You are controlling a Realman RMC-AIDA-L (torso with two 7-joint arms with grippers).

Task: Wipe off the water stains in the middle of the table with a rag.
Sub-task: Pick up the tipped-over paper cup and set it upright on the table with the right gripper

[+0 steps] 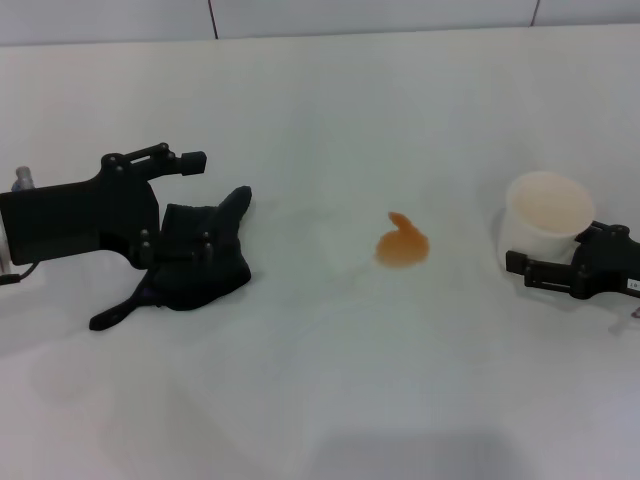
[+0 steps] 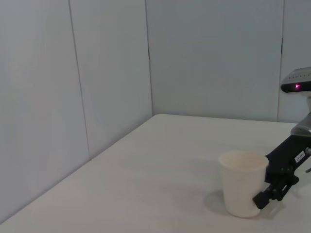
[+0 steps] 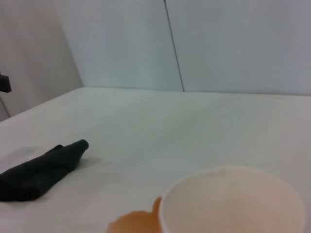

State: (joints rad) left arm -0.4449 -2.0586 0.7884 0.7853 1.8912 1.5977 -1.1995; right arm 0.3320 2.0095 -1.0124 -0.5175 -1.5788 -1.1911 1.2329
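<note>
The water stains form one small orange blot in the middle of the white table; the right wrist view shows the blot beside the cup. The dark rag lies crumpled to the blot's left, one pointed corner toward it, and appears in the right wrist view as a dark heap. My left gripper is open at the rag: one finger is over the cloth, the other is beyond its far edge. My right gripper has a white cup between its fingers at the right.
The white cup stands upright right of the blot, also seen in the left wrist view with the right gripper around it. Grey wall panels run along the table's far edge.
</note>
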